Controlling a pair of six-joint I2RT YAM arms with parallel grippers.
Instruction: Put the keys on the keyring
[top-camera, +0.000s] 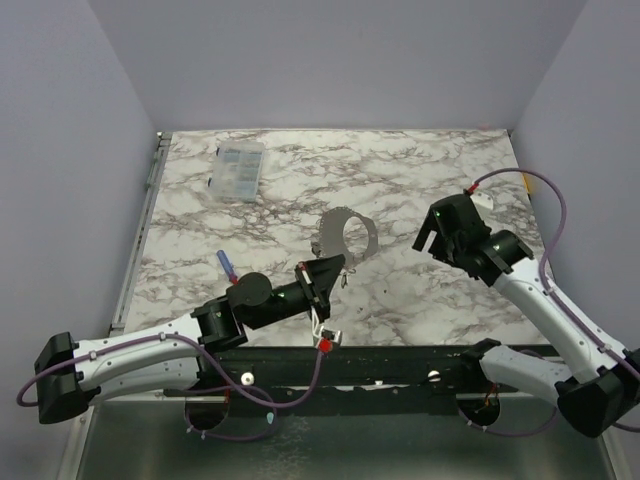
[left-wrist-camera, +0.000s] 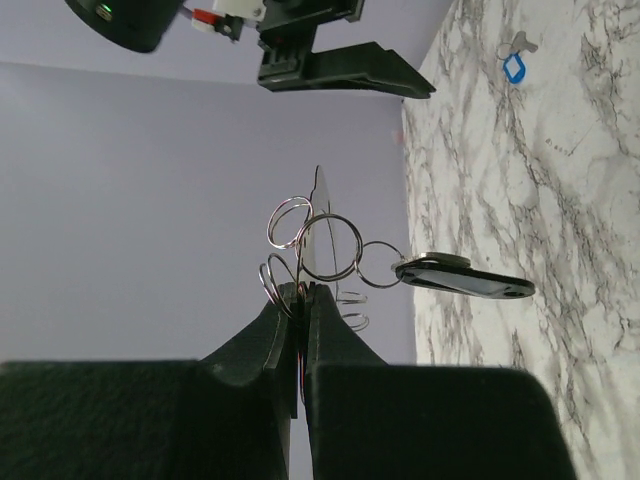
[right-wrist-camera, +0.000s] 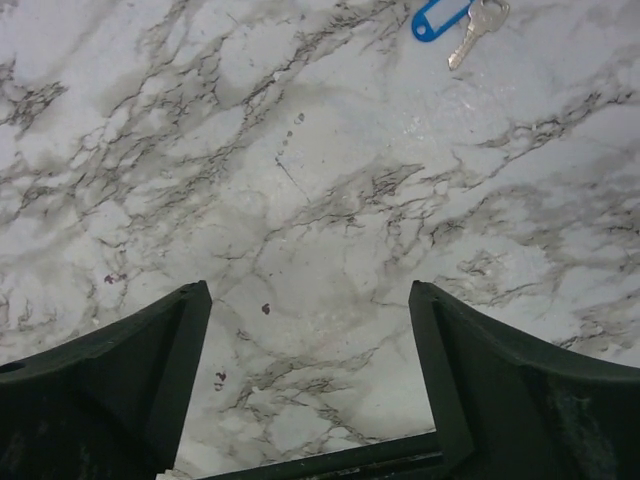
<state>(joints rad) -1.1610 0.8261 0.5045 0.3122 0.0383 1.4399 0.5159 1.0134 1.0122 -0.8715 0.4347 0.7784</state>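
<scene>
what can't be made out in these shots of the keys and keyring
- Top view: what the clear box holds; it is too small to tell.
- Left wrist view: whether the dark key hangs on the keyring itself; the wire loops overlap above the shut left gripper.
- Right wrist view: the silver key with a blue tag, cut off by the top edge.
</scene>
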